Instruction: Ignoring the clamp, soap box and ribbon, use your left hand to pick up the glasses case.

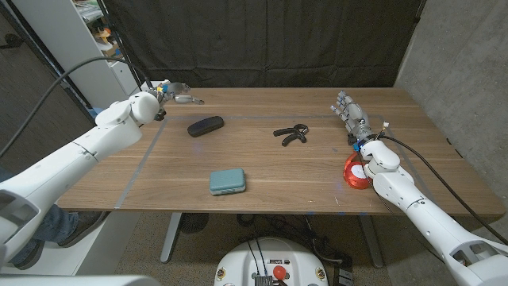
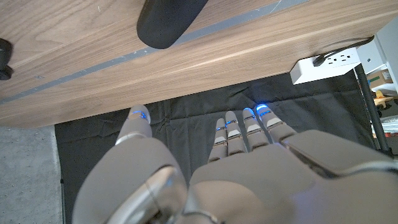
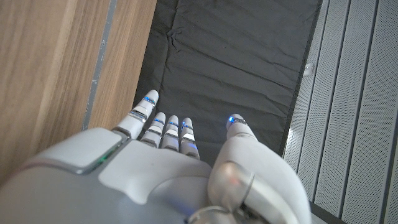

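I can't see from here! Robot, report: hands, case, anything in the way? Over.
Left hand open, at far edge. Right hand open, holding nothing. Case untouched on table. Path to it clear; clamp off to the side.

Even, bright light, soft shadows; wrist views slightly blurred (close foreground), edges bowed

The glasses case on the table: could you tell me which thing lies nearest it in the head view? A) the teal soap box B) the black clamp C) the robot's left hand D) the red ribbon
C: the left hand hovers open just beyond the glasses case, closer than the clamp, soap box or ribbon.
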